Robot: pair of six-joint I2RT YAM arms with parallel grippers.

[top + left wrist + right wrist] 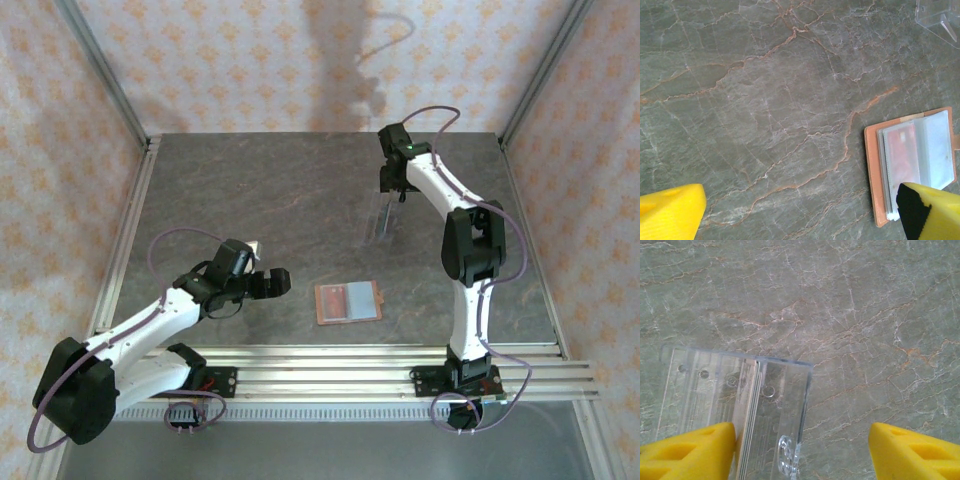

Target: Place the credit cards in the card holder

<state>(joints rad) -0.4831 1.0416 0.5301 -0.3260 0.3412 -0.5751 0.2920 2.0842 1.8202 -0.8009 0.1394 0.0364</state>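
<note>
Top view, right tool: my right tool [392, 188] hangs over the far worktop [250, 190], with the clear stand [383, 220] right under its tips. From up here I cannot tell how its jaws stand.
Top view, left tool: my left tool [272, 283] has its jaws wide apart and carries nothing. The holder [322, 303] lies open and flat, a short way ahead of its tips.
Left wrist: the holder [871, 170] sits ahead and to the right of the tool [802, 205], with its near corner under my right finger. Its clear sleeves face up. One shows a reddish card and the other looks pale, though I cannot tell whether that is a card or bare plastic.
Right wrist: the tool's [802, 440] jaws are apart and clamp nothing. The cards [750, 410] show as thin edges standing upright in the stand [695, 390], just inside my left finger. My right finger is well off, over bare worktop.
Step in hand: I judge it to be taking a card out of the stand.
Doing it well: I would shift toward my left finger until the card edges sit midway between the fingers. Then I would close on the flat faces only, clear of the stand's wall, and lift straight along the slot. The light stand may slide or tip if dragged.
Writing: I can read none, and no brand shows. The stand has only small round holes.
</note>
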